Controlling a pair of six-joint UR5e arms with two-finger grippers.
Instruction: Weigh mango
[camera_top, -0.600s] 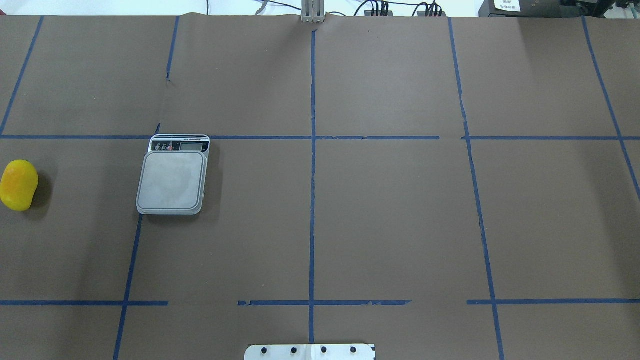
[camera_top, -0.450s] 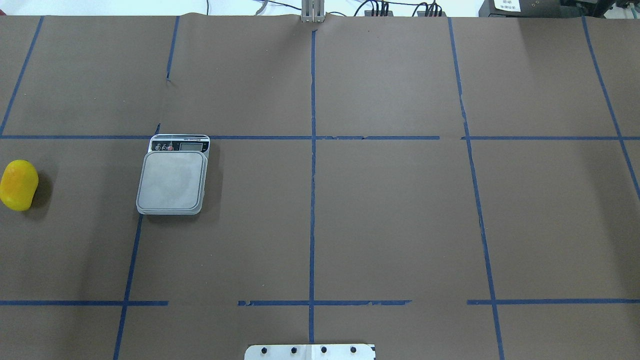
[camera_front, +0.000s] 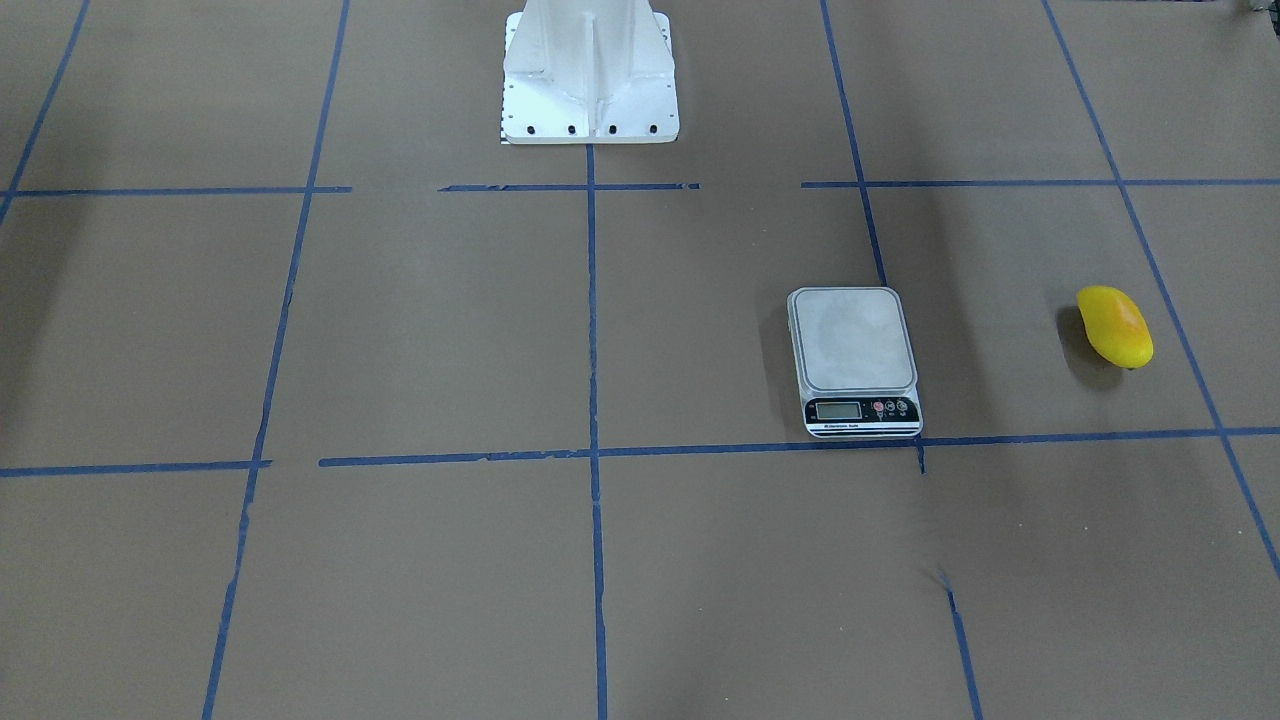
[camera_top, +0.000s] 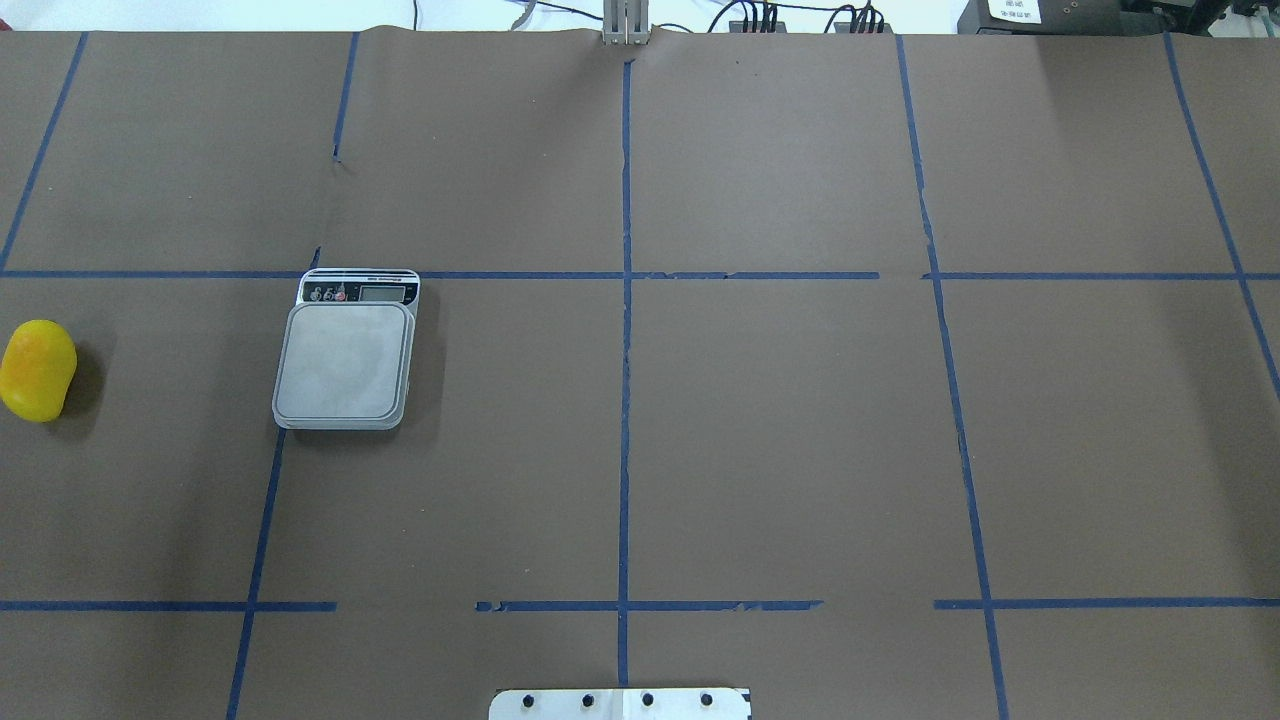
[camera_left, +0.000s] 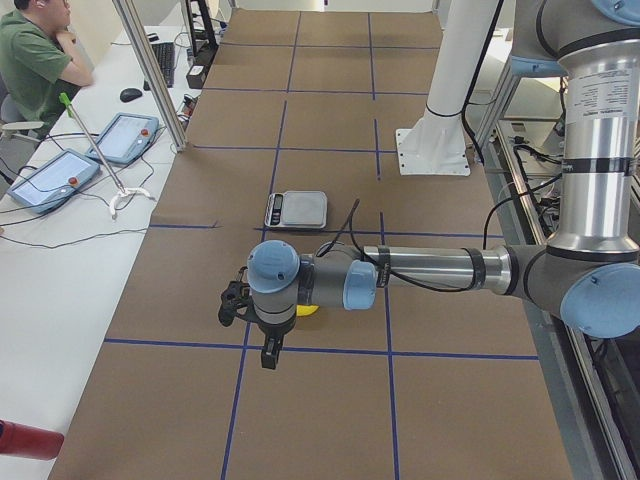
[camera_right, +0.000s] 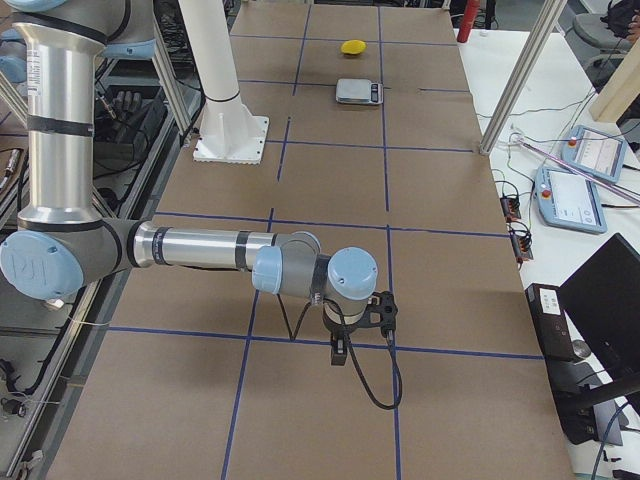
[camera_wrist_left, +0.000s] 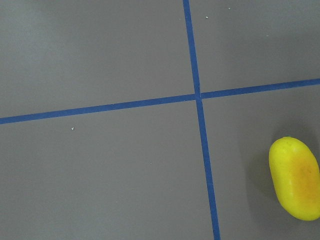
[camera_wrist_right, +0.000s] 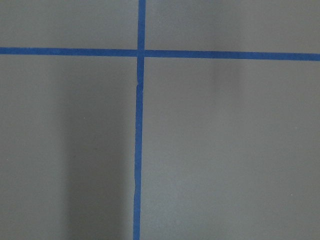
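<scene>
The yellow mango (camera_top: 38, 369) lies on the brown table near its left end, also seen in the front view (camera_front: 1114, 326) and the left wrist view (camera_wrist_left: 296, 178). The grey scale (camera_top: 345, 360) stands to its right with an empty platform (camera_front: 853, 340). My left gripper (camera_left: 234, 301) shows only in the exterior left view, hovering above the table beside the mango (camera_left: 308, 309); I cannot tell if it is open. My right gripper (camera_right: 386, 312) shows only in the exterior right view, far from the scale (camera_right: 358, 90); I cannot tell its state.
The white robot pedestal (camera_front: 590, 70) stands at the table's near middle. Blue tape lines grid the brown cover. An operator (camera_left: 35, 60) sits at a side bench with tablets (camera_left: 125, 135). A metal post (camera_left: 150, 70) stands at the far table edge.
</scene>
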